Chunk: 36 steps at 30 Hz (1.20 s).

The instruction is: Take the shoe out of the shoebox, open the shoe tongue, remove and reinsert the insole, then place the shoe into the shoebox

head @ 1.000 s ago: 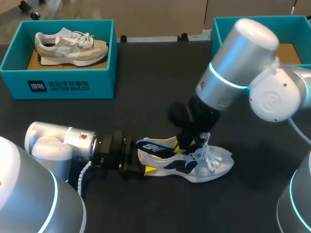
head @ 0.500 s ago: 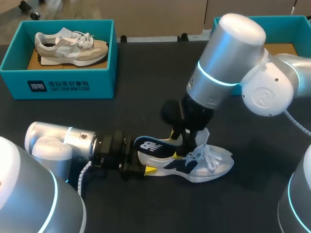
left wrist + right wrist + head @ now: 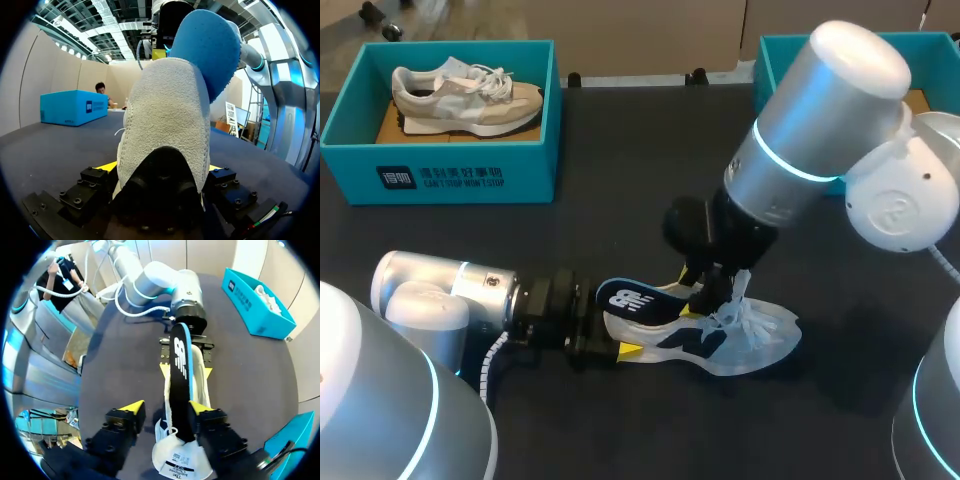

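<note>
A white and navy shoe [image 3: 760, 335] lies on its sole on the dark table, toe to the right. My left gripper [image 3: 615, 342] is shut on its heel; in the left wrist view the grey heel [image 3: 167, 115] fills the gap between the yellow tips. A navy insole [image 3: 635, 300] sticks up out of the shoe's opening toward the heel, its blue underside [image 3: 210, 50] showing above the heel. My right gripper [image 3: 705, 298] hangs over the tongue, open. In the right wrist view the insole [image 3: 180, 365] runs between my right gripper's [image 3: 165, 409] fingers, close to one pad only.
A teal shoebox [image 3: 450, 170] holding a beige shoe [image 3: 465, 95] stands at the back left. A second teal box [image 3: 780, 45] sits at the back right, partly behind my right arm. Bare table lies between the boxes and in front of the shoe.
My right gripper has opened and let go of the insole, which stays propped in the shoe. The right arm swung left and back again. The left arm kept still.
</note>
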Motion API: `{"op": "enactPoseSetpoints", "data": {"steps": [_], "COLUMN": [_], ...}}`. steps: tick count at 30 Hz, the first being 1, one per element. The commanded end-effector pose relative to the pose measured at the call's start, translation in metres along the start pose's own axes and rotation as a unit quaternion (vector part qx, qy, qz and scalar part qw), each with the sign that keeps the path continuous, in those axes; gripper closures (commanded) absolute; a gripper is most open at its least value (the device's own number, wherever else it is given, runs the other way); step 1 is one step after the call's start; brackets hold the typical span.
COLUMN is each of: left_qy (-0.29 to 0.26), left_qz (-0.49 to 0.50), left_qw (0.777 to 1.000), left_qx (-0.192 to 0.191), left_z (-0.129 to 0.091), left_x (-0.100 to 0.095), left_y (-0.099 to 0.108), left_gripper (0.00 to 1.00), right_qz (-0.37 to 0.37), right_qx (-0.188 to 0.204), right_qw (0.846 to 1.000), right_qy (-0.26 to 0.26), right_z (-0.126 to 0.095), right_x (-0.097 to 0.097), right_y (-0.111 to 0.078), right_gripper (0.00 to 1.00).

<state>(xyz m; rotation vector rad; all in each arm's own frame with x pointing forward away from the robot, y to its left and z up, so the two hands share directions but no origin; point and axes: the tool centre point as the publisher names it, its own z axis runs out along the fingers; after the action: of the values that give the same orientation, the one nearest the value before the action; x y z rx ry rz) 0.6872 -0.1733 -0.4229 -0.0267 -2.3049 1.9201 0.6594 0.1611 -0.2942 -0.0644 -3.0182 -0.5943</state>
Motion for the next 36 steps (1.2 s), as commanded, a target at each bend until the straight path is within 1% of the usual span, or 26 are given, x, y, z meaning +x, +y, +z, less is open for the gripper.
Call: {"op": "enactPoseSetpoints", "data": {"steps": [1,6,18,23,24,25,27,28,31,36], "left_qy": [-0.001,-0.001,-0.001,-0.001,-0.001,-0.001,-0.001,-0.001,-0.001,-0.001], "left_qz": [0.0,0.0,0.0,0.0,0.0,0.0,0.0,0.0,0.0,0.0], "left_qw": [1.0,1.0,1.0,1.0,1.0,1.0,1.0,1.0,1.0,1.0], "left_qx": [-0.002,-0.002,-0.002,-0.002,-0.002,-0.002,-0.002,-0.002,-0.002,-0.002], "left_z": [0.001,0.001,0.001,0.001,0.001,0.001,0.001,0.001,0.001,0.001], "left_x": [-0.001,-0.001,-0.001,-0.001,-0.001,-0.001,-0.001,-0.001,-0.001,-0.001], "left_y": [0.0,0.0,0.0,0.0,0.0,0.0,0.0,0.0,0.0,0.0], "left_gripper": [1.0,1.0,1.0,1.0,1.0,1.0,1.0,1.0,1.0,1.0], "right_qz": [0.0,0.002,0.003,0.006,0.007,0.008,0.01,0.011,0.015,0.021], "right_qx": [0.009,0.003,0.002,0.003,0.003,0.002,0.002,0.002,0.004,0.011], "right_qw": [1.0,1.0,1.0,1.0,1.0,0.999,0.999,0.999,1.0,1.0], "right_qy": [0.006,0.014,0.025,0.029,0.03,0.031,0.032,0.032,0.026,0.005], "right_z": [0.017,0.024,0.038,0.041,0.042,0.042,0.043,0.043,0.038,0.02], "right_x": [-0.005,-0.007,-0.014,-0.016,-0.017,-0.017,-0.017,-0.016,-0.013,-0.007], "right_y": [0.011,0.01,0.019,0.02,0.02,0.019,0.019,0.019,0.017,0.014], "right_gripper": [0.55,0.55,0.55,0.58,0.62,0.71,0.93,1.0,1.0,1.0]}}
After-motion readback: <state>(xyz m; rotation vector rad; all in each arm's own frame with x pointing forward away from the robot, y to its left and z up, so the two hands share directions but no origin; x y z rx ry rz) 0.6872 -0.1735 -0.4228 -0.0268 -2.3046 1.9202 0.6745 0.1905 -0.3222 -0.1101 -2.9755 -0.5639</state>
